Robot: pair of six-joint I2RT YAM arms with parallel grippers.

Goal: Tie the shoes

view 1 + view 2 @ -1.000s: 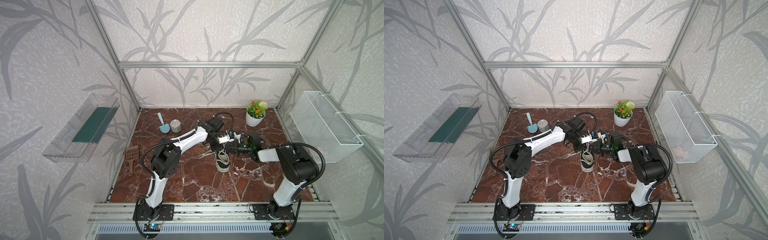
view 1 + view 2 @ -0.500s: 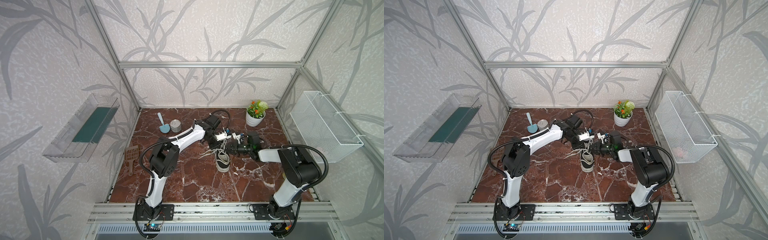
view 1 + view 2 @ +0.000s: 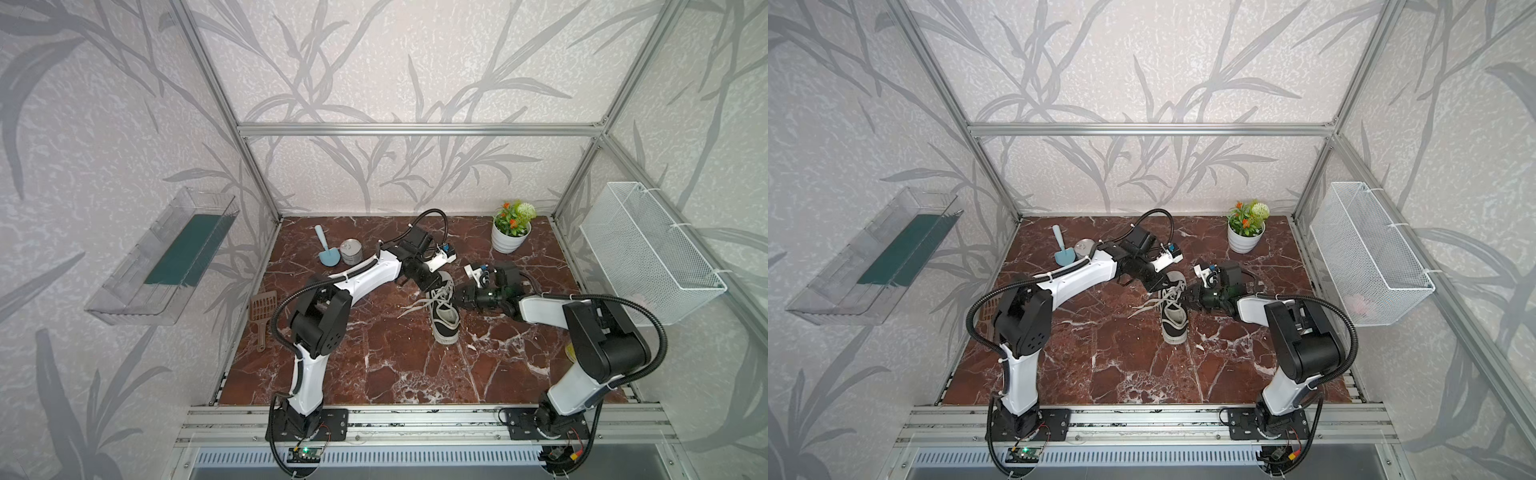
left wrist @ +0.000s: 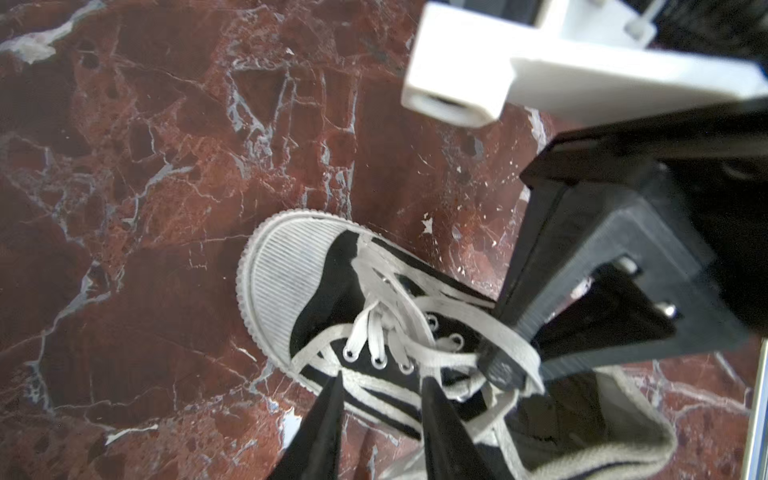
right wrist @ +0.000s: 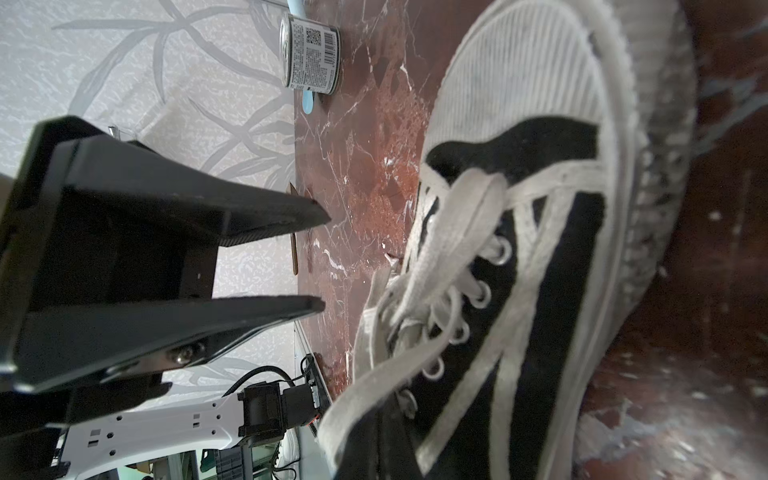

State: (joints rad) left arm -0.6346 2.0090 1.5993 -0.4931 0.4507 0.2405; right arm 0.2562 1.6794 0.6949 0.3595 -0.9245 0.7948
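The black canvas shoe [image 3: 445, 318] with white toe cap lies on the marble floor in both top views, toe toward the back wall, with its white laces [image 4: 376, 332] loose over the tongue. My left gripper [image 4: 382, 386] hovers at the shoe's side, open, nothing between its fingers [image 5: 291, 208]. My right gripper [image 5: 380, 436] is shut on a lace loop [image 4: 513, 353] that wraps around its tip above the shoe's opening. In the top views the left gripper [image 3: 429, 286] and right gripper [image 3: 458, 296] flank the shoe's laces.
A tin can [image 3: 351, 251] and a blue scoop [image 3: 326, 251] stand at the back left, a potted plant [image 3: 511, 230] at the back right. A brown slotted scoop [image 3: 262, 309] lies by the left wall. A wire basket [image 3: 648, 253] and a clear shelf [image 3: 166, 257] hang on the side walls.
My left gripper has opened, let go of the lace and drawn back a little to the left. The right gripper has stayed shut on its loop.
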